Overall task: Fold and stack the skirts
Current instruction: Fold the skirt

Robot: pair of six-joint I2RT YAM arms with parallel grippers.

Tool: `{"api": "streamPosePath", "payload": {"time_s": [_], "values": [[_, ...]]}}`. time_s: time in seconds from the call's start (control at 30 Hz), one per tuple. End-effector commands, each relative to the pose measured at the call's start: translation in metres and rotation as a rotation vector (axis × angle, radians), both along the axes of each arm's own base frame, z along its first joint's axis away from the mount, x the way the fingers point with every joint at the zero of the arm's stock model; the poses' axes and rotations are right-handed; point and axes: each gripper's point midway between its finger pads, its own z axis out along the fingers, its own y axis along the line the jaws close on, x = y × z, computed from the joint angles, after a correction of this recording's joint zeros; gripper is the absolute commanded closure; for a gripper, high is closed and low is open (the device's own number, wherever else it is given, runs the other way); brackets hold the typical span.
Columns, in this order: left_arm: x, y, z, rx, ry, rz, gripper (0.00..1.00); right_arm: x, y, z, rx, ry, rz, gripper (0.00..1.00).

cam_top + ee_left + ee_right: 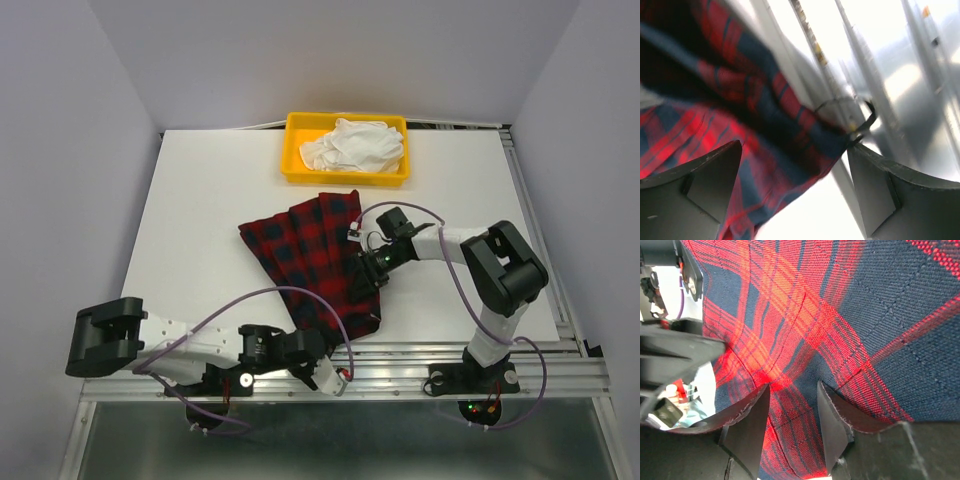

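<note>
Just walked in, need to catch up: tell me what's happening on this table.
Two robot arms are working a red plaid skirt spread on the table. The right gripper is part open over cloth at its right edge. The left gripper hangs open by its near corner, holding nothing. A white cloth sits bunched in the yellow tray at the far edge.

The left wrist view is motion-blurred (plaid skirt [740, 115] smeared, cut off); the right hand [793, 390] isn't gripping it.
</note>
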Motion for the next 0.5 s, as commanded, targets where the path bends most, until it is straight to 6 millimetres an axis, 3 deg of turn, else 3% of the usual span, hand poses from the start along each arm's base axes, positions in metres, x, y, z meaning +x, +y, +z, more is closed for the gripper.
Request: {"api": "streamPosePath", "payload": {"time_s": [0.0, 0.1, 0.2, 0.3, 0.4, 0.43, 0.47], "values": [[-0.002, -0.019, 0.0, -0.088, -0.014, 0.042, 0.02, 0.002, -0.022, -0.044, -0.185, -0.022, -0.019, 0.51], [0.0, -0.026, 0.002, -0.133, -0.01, 0.097, 0.05, 0.002, -0.023, -0.043, -0.187, -0.023, -0.022, 0.52], [0.003, -0.025, 0.004, -0.153, -0.022, 0.144, 0.25, 0.001, -0.023, -0.045, -0.194, -0.018, -0.026, 0.53], [0.005, -0.021, 0.012, -0.165, -0.026, 0.16, 0.53, 0.003, -0.024, -0.044, -0.199, -0.023, -0.036, 0.57], [0.007, -0.021, 0.024, -0.177, 0.01, 0.204, 0.85, 0.005, -0.023, -0.032, -0.184, -0.059, -0.046, 0.61], [0.008, -0.022, 0.032, -0.206, 0.036, 0.219, 1.0, 0.007, -0.023, -0.027, -0.176, -0.078, -0.05, 0.62], [0.009, -0.025, 0.04, -0.229, 0.063, 0.219, 1.0, 0.009, -0.022, -0.015, -0.159, -0.112, -0.055, 0.62]]}}
